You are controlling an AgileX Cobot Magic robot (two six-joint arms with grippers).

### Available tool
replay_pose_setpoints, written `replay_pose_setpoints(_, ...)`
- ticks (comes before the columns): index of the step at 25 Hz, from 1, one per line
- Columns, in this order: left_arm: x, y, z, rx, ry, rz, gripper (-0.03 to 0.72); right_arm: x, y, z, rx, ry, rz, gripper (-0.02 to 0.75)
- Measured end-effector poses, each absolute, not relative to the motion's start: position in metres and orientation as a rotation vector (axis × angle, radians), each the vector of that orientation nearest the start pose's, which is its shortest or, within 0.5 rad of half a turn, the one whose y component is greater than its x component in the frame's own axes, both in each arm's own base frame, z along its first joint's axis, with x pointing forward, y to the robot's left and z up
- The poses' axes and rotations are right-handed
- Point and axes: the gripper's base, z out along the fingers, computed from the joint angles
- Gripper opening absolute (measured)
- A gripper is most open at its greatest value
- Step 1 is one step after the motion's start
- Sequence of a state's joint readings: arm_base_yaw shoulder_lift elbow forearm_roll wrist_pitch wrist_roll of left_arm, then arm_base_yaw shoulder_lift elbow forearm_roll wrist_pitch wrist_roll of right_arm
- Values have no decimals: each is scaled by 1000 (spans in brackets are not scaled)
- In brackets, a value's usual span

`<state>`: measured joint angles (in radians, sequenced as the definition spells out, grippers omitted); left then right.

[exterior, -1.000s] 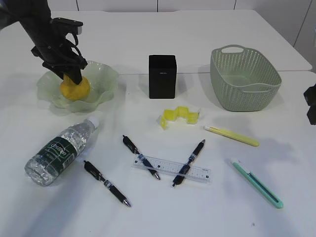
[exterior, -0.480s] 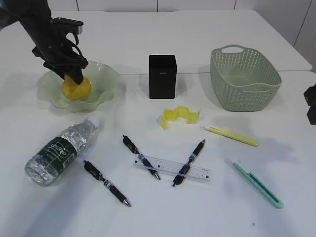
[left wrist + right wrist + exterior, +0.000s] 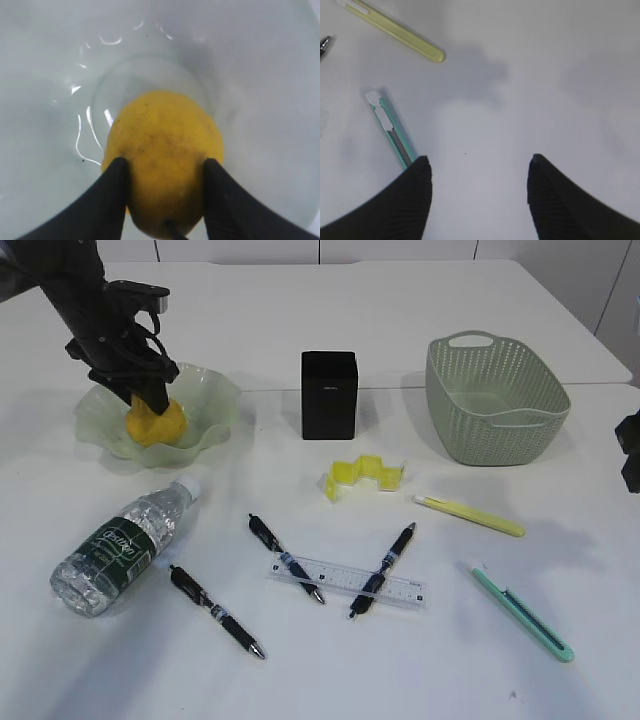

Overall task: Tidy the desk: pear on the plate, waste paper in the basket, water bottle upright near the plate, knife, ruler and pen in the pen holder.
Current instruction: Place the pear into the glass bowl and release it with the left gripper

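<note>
The yellow pear (image 3: 155, 424) sits low in the bowl of the pale green plate (image 3: 215, 392), and my left gripper (image 3: 146, 398) is shut on it from above. In the left wrist view both black fingers press the sides of the pear (image 3: 165, 135), with my left gripper (image 3: 165, 164) over the plate (image 3: 250, 75). At the right edge my right gripper (image 3: 479, 162) hangs open over bare desk, beside the teal knife (image 3: 392, 135). The water bottle (image 3: 125, 545) lies on its side. The waste paper (image 3: 362, 476) is in front of the pen holder (image 3: 329, 395), the basket (image 3: 495, 400) to the right.
The ruler (image 3: 347, 581) lies under two crossing pens (image 3: 285, 558) (image 3: 383, 570); a third pen (image 3: 215, 611) lies near the bottle. A yellow knife (image 3: 470, 515) and the teal knife (image 3: 521, 611) lie at the front right.
</note>
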<state>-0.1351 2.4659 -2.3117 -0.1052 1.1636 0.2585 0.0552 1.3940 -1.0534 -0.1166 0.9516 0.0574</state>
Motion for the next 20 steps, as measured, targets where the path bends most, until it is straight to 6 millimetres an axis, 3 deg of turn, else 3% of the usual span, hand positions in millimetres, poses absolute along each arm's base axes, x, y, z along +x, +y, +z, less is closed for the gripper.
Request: replay_pose_setpoints(20, 518, -80, 186, 503, 2778, -128, 307, 269, 6, 282, -63, 2768, -119, 450)
